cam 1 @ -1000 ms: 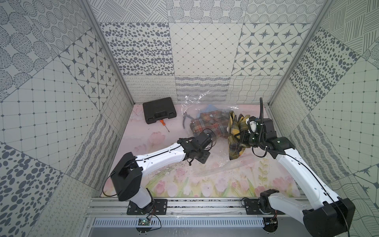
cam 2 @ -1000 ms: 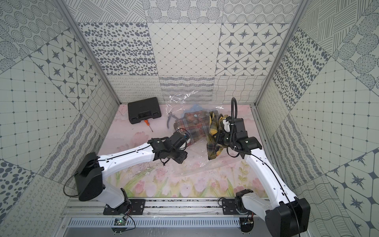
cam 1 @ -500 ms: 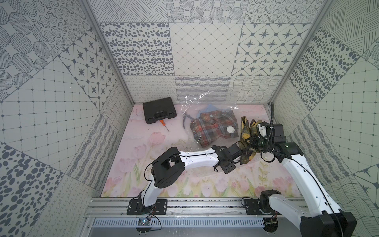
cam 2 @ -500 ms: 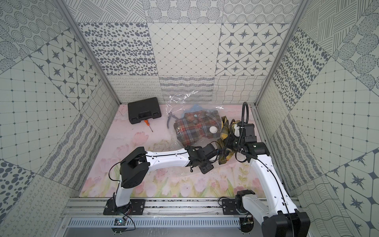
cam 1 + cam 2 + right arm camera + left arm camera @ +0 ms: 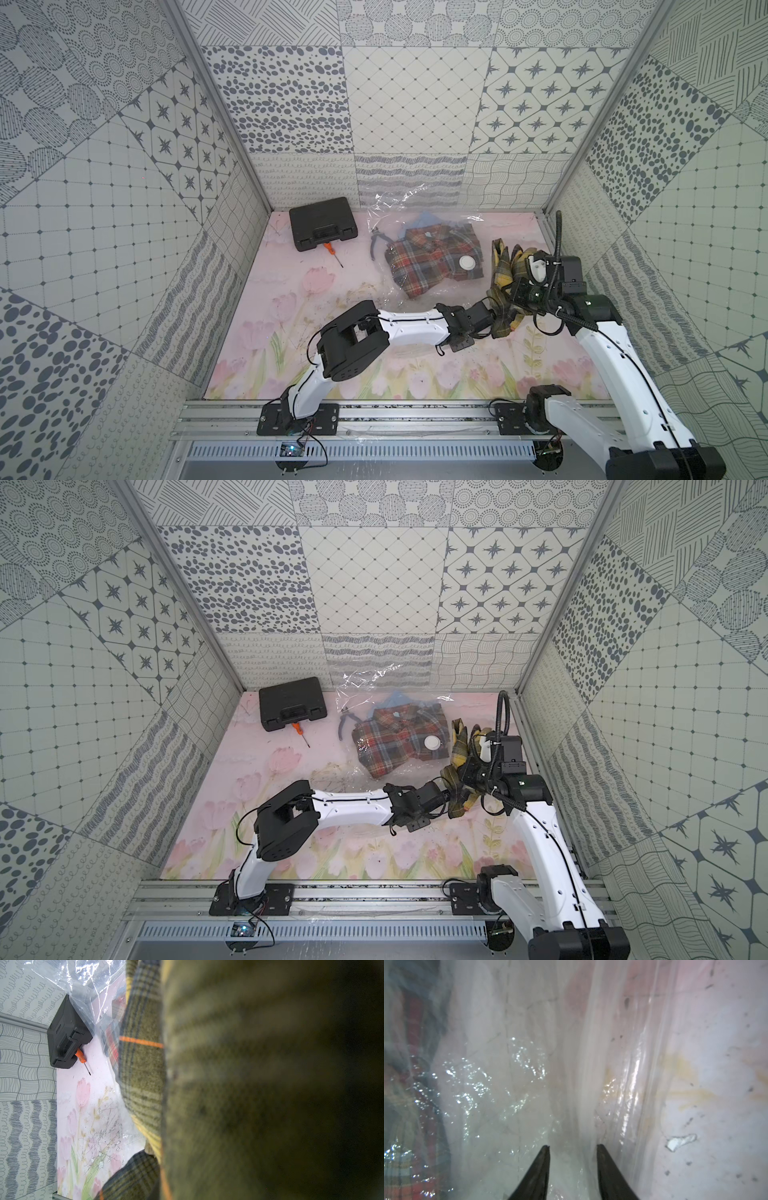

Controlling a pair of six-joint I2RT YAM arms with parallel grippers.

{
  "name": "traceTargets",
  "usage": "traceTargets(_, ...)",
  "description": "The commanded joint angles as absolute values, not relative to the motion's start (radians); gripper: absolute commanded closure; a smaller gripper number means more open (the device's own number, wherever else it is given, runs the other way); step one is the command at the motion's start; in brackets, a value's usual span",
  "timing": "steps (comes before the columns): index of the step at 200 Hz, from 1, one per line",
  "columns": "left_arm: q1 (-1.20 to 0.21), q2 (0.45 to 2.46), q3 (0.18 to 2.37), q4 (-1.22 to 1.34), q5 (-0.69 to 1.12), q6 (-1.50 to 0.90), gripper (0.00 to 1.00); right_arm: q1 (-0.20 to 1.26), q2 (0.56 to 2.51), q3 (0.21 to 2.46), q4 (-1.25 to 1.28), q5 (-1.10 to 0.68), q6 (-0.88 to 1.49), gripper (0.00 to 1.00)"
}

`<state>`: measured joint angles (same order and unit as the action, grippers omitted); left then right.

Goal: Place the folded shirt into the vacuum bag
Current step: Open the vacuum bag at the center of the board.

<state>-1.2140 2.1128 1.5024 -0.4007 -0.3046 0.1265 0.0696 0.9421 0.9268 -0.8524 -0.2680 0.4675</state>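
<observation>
The vacuum bag (image 5: pixel 432 293) (image 5: pixel 365 683) lies clear and crinkly at the back centre, its white valve cap (image 5: pixel 467 262) on top, and a red plaid shirt (image 5: pixel 428 262) shows through the plastic. The folded shirt (image 5: pixel 503 266) (image 5: pixel 459 746) (image 5: pixel 143 1076), olive and yellow plaid, hangs above the table to the right of the bag. My right gripper (image 5: pixel 509 293) is shut on it, its jaws hidden by the cloth. My left gripper (image 5: pixel 492 319) (image 5: pixel 573 1147) reaches under the hanging shirt at the bag's near right edge. Its fingers stand apart, with folds of bag plastic lying between them.
A black case (image 5: pixel 323 223) sits at the back left with an orange screwdriver (image 5: pixel 332 253) beside it. Grey-handled pliers (image 5: pixel 380 245) lie at the bag's left edge. Patterned walls close in on three sides, and the right one is near my right arm.
My left arm swung from the bag's left side across to its right edge, and its jaws narrowed. My right gripper carried the olive shirt to the right, uncovering the valve cap.
</observation>
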Motion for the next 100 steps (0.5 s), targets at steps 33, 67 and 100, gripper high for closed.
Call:
traceTargets(33,-1.135,2.028,1.491,-0.327,-0.29,0.125,1.0,0.079,0.822,0.908,-1.062,-0.254,0.485,1.0)
traceTargets(67,-1.023,1.964,1.57,-0.39,-0.128,-0.007,1.0,0.16,0.75,0.871,-1.157,-0.213,0.533,1.0)
traceTargets(100,-0.961,2.023,1.756,-0.555,-0.011,-0.056,1.0,0.366,0.727,0.871,-1.08,-0.231,0.523,1.0)
